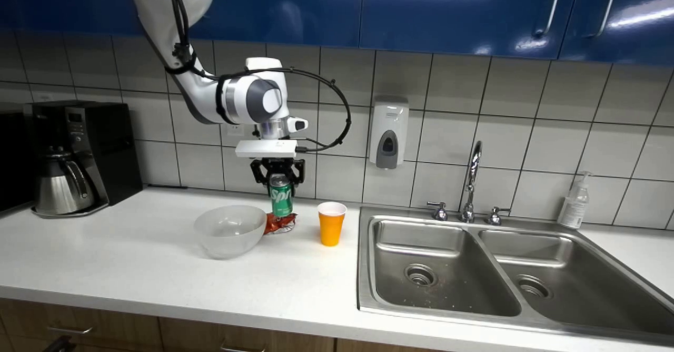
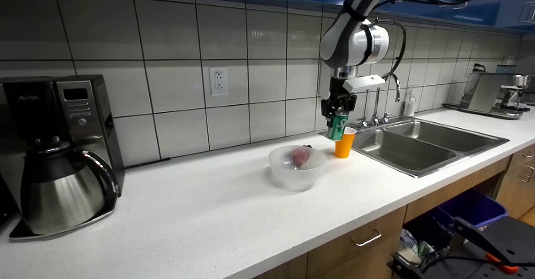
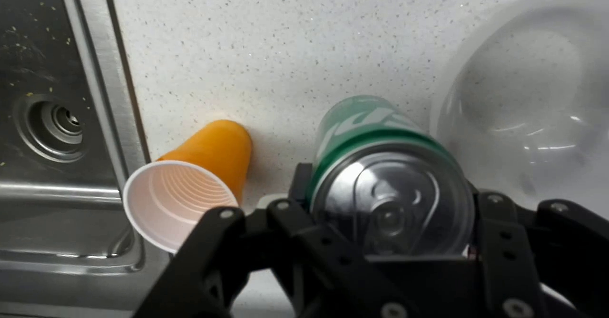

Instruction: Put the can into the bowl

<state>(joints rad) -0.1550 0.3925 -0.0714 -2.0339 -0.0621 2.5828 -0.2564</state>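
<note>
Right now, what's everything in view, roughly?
can: one, green, held above counter
bowl: one, whitish, on counter
packet: one, red, near bowl
cup: one, orange, near sink
sink: one, silver, in counter
faucet: one, silver, on sink
dispenser: one, white, on wall
pump bottle: one, clear, by sink
coffee maker: one, black-silver, on counter
espresso machine: one, silver, beyond sink
cabinets: several, blue, overhead
drawers: several, brown, below
arm: one, white, overhead
gripper: one, black, around can

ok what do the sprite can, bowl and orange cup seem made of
Sprite can: metal, probably aluminium, gleaming silver on top.
Bowl: translucent, soft sheen, likely plastic, possibly frosted glass; the red packet shows hazily through it.
Orange cup: probably thin plastic, smooth outside, finely ringed and pale inside.
</note>
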